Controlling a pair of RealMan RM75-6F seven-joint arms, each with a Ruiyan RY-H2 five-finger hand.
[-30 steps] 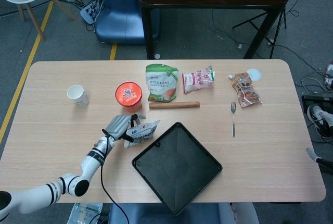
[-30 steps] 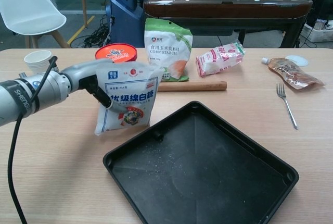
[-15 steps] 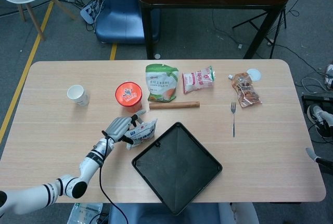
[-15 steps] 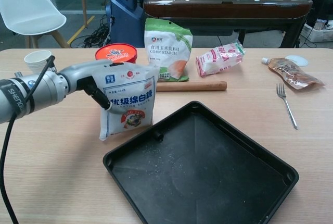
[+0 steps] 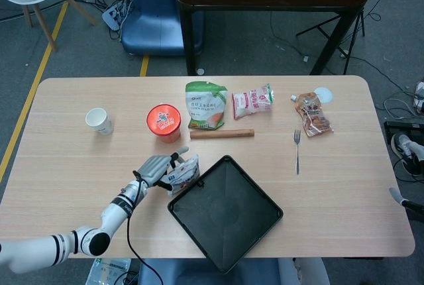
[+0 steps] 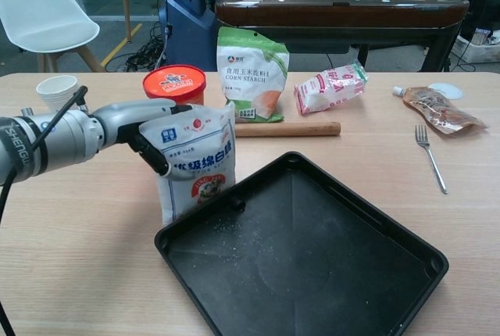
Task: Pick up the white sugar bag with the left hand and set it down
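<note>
The white sugar bag (image 6: pixel 197 162) with blue and red print stands upright just left of the black tray (image 6: pixel 312 254), its lower edge near the tray's left rim. My left hand (image 6: pixel 148 129) grips the bag's upper left part. From the head view, the left hand (image 5: pixel 156 168) and the sugar bag (image 5: pixel 183 173) sit at the black tray's (image 5: pixel 225 209) upper-left edge. Whether the bag's bottom touches the table I cannot tell. The right hand shows only at the head view's right edge.
Behind the bag stand a red-lidded tub (image 6: pixel 168 84), a green corn starch bag (image 6: pixel 251 62) and a wooden rolling stick (image 6: pixel 287 129). A paper cup (image 6: pixel 58 90) is at the far left. A pink-white packet (image 6: pixel 330 87), a brown pouch (image 6: pixel 437 111) and a fork (image 6: pixel 431 156) lie to the right.
My left hand has carried the sugar bag slightly to the right, toward the tray's left edge, and the bag has turned more edge-on.
</note>
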